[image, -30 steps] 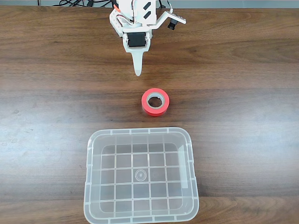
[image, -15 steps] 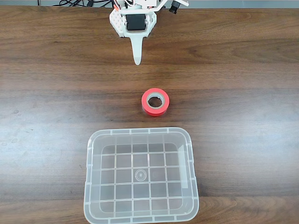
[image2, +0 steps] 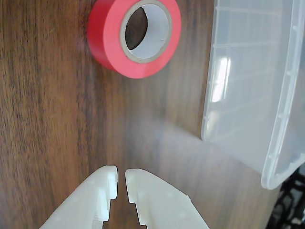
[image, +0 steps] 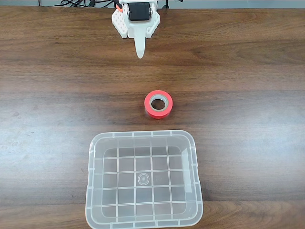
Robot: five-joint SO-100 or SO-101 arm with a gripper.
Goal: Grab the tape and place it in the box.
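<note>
- Gripper (image: 139,53) has pulled back twd the far edge of the table (image: 248,71) vs a sec ago; more of the arm is now cut off at the top of the fixed view.
- Jaws nearly together, just a thin slit btwn them in the wrist view (image2: 121,180), holding nothing.
- Tape (image: 158,103) hasn't moved: flat on the table, btwn gripper and box (image: 92,157), near the box's far rim, not touching.
- Box has nothing in it.
- Judgement: grab not begun; the arm must reach out again and open first.
</note>
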